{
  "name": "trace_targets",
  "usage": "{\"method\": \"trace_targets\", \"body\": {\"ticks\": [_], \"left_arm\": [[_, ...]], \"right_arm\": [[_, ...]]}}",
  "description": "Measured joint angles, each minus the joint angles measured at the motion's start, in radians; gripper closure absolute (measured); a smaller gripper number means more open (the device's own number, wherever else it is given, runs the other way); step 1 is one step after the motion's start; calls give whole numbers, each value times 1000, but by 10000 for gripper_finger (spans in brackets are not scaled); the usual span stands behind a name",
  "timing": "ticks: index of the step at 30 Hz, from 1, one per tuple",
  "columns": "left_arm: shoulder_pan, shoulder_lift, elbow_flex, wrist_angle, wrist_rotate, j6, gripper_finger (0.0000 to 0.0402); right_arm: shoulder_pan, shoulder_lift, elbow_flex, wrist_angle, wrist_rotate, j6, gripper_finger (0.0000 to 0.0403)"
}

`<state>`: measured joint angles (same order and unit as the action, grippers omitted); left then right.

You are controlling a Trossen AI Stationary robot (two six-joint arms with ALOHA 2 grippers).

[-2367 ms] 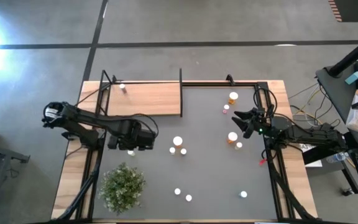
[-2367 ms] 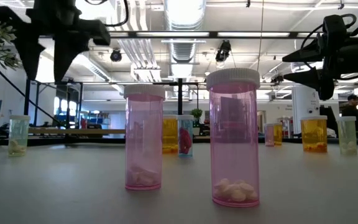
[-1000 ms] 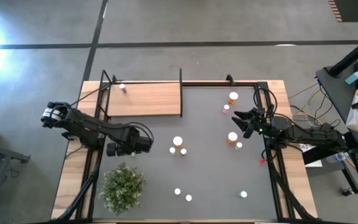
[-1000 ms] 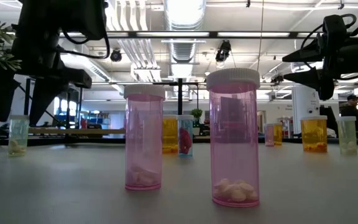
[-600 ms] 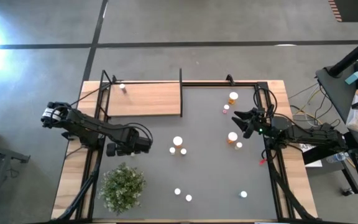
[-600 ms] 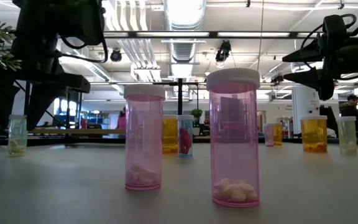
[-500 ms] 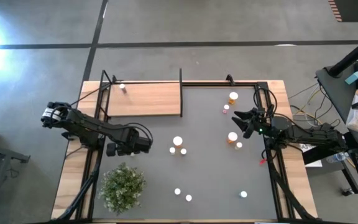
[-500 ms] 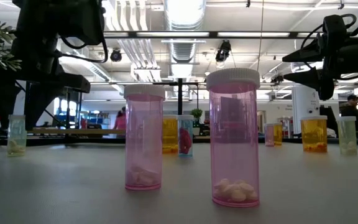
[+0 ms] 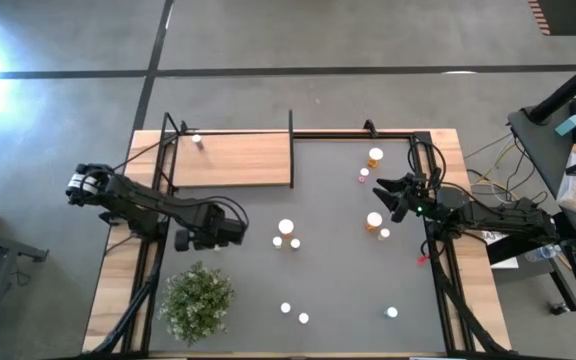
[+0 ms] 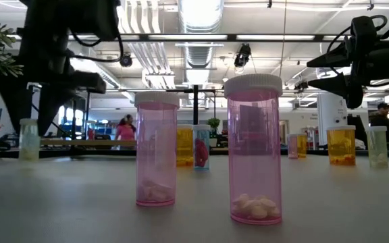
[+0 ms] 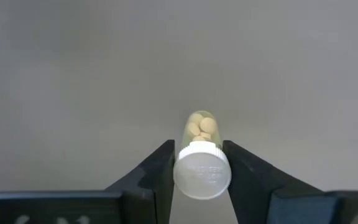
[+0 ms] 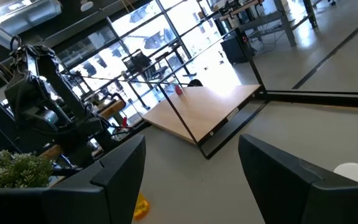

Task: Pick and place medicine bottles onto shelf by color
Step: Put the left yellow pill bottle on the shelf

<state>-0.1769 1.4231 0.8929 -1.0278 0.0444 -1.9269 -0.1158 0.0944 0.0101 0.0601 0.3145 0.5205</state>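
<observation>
While sitting at the table's far-left corner, shelf with just one bottle on it. Left gripper clenched on a clear pill bottle near the plant. Right gripper hanging with fingers apart by the orange bottles. Two pink bottles standing up front.

shelf, left arm, plant
</observation>
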Motion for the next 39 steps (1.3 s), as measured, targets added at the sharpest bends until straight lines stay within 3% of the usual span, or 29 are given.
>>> {"method": "trace_targets", "body": {"ticks": [14, 23, 39], "left_arm": [[255, 4, 129, -15, 1, 345, 304], [416, 46, 260, -159, -24, 582, 307], [731, 54, 351, -189, -197, 1323, 305]], "right_arm": [[0, 0, 0, 0, 0, 0, 156], [0, 0, 0, 0, 0, 0, 156], [0, 0, 0, 0, 0, 0, 156]]}}
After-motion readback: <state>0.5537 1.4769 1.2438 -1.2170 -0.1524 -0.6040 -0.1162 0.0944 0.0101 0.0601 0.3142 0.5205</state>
